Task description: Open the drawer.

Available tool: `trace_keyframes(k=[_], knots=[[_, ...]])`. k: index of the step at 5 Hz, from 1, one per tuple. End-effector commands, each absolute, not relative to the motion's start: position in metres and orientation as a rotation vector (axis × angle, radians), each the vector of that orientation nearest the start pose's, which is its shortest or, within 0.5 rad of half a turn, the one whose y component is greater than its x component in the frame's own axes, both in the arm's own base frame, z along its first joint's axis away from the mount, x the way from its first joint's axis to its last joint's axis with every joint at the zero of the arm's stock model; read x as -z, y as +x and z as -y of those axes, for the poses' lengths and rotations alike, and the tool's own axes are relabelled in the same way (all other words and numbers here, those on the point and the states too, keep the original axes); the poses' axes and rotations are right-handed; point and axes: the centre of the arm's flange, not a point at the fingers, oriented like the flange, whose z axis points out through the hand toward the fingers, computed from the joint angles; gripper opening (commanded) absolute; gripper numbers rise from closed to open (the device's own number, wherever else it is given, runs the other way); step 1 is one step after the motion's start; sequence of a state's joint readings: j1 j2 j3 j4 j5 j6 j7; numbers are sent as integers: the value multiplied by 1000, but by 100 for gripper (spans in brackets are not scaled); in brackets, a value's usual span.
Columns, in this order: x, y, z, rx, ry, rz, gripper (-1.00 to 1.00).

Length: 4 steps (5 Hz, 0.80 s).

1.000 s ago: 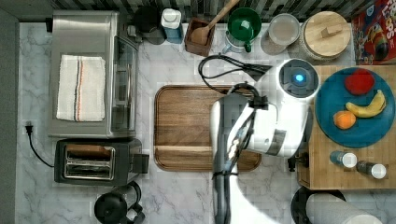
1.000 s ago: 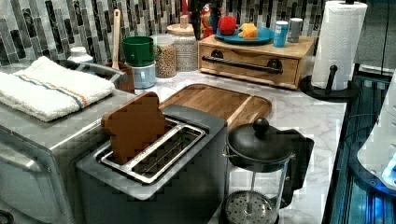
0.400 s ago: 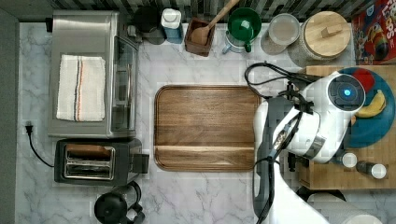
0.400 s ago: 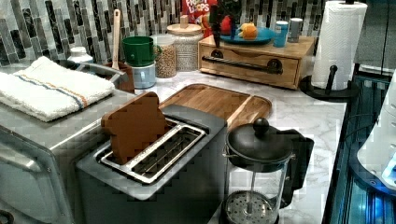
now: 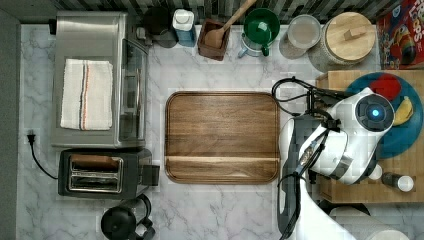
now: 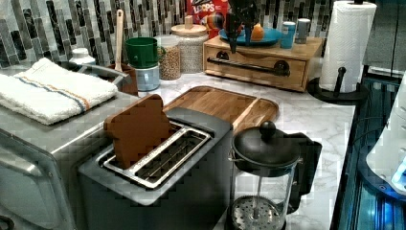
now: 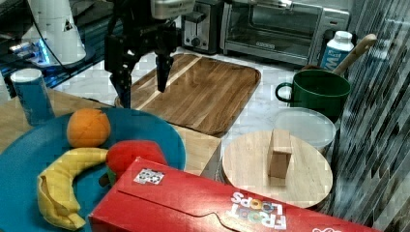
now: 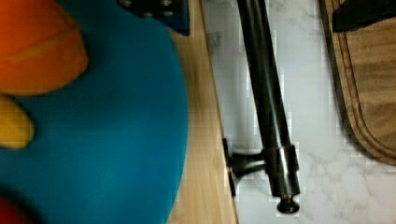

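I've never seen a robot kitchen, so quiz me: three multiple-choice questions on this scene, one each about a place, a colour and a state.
1. Where does the blue plate sit?
A. on the wooden drawer unit
B. on the toaster
C. on the wooden tray

2. What colour is the drawer's bar handle?
A. white
B. black
C. red

3. How is the gripper?
A. shut on the handle
B. holding the orange
C. open, above the handle

Answers:
1 A: the left view shows the plate on the unit.
2 B: the bar is black.
3 C: its fingers hang spread.
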<state>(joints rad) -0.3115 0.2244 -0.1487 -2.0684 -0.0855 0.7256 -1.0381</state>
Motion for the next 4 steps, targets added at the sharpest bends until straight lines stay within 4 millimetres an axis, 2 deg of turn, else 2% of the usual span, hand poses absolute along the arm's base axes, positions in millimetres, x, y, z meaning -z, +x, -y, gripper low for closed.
trace_keyframes(k=[1,2,4], knots=[[-341,538,205,59,-3214,-152,100],[-336,538,210,97,-3202,-134,100],[-329,537,205,96,-3199,-179,100]])
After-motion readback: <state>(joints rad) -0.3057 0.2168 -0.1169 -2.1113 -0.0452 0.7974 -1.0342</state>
